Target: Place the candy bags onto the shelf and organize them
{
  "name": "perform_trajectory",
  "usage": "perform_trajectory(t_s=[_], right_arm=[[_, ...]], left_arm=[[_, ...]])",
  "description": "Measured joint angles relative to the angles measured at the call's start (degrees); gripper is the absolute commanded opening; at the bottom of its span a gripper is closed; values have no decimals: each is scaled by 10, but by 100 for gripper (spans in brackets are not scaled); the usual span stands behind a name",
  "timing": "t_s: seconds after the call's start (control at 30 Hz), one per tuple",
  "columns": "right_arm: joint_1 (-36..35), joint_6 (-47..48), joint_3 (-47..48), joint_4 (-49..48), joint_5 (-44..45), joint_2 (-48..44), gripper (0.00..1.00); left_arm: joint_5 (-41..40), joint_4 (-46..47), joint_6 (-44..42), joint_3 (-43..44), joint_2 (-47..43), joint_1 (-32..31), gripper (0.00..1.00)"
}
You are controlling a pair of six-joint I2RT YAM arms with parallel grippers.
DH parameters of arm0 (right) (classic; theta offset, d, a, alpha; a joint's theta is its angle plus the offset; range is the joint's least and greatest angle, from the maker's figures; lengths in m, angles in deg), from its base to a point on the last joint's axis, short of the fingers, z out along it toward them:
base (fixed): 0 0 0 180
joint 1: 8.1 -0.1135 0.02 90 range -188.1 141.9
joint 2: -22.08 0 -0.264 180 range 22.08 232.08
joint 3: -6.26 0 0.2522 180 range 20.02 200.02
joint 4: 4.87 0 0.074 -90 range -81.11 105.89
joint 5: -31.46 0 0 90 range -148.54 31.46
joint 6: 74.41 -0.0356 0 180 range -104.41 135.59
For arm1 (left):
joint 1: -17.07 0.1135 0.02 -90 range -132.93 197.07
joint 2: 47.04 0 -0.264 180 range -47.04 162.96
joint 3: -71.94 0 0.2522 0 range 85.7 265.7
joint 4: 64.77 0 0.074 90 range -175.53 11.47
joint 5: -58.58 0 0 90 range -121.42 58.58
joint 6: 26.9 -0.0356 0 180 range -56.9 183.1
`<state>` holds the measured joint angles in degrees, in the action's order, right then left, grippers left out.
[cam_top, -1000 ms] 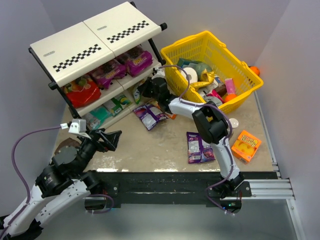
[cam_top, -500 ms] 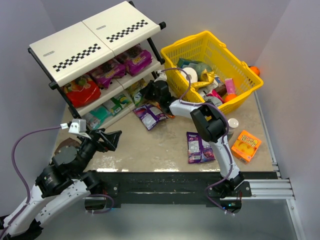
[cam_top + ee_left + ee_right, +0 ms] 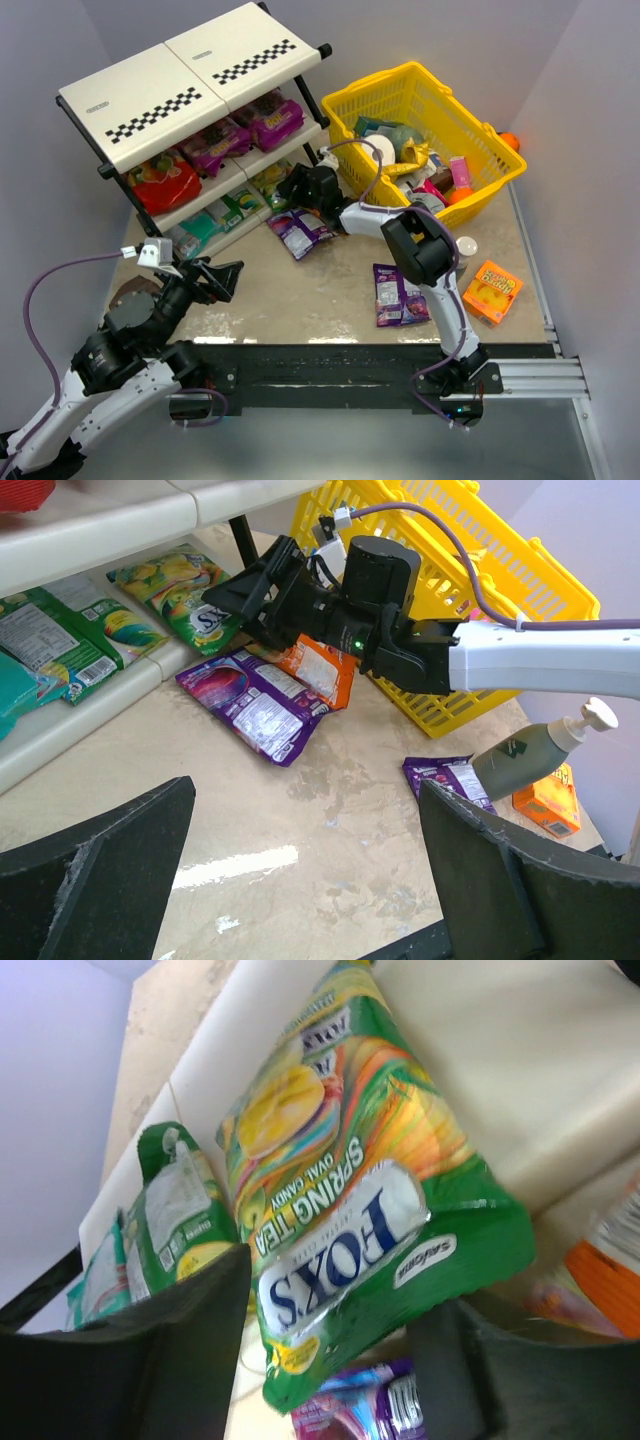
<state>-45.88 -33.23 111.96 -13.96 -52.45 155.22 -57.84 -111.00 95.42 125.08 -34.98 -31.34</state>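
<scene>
Right wrist view: a green bag [image 3: 340,1190] fills the frame, lying flat on the cream bottom tier of the shelf [image 3: 520,1070]. Its print, seen upside down, reads "FOX'S", "SPRING TEA" and "OVAL CANDY", beside a picture of yellow sweets. The right claw [image 3: 340,1295] is spread wide, one dark finger on each side of the bag's near end, closed on nothing. To the left on the same tier lies a second green pouch [image 3: 180,1220] whose white label is too small to read.

In the left wrist view a purple bag [image 3: 255,695] and an orange bag [image 3: 320,670] lie overlapping on the worktop [image 3: 380,740] just below that claw, their lettering unreadable. The left claw [image 3: 307,810] hangs wide above the near worktop, well apart from the shelf, with nothing between its fingers. The yellow basket [image 3: 480,570] stands behind the right arm.
</scene>
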Motion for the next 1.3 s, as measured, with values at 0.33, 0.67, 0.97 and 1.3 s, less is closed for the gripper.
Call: perform_trajectory(t_s=[0.33, 0.67, 0.97, 1.3], right_arm=[[-8, -42, -52, 24, 20, -68, 41], [-8, -58, -3, 62, 34, -42, 13], [-7, -52, 51, 80, 54, 2, 5], [-7, -43, 95, 83, 70, 34, 19]], left_arm=[[0, 0, 0, -1, 0, 0, 100], [0, 0, 0, -4, 0, 0, 100], [-1, 0, 0, -4, 0, 0, 100], [-3, -1, 0, -4, 0, 0, 100]])
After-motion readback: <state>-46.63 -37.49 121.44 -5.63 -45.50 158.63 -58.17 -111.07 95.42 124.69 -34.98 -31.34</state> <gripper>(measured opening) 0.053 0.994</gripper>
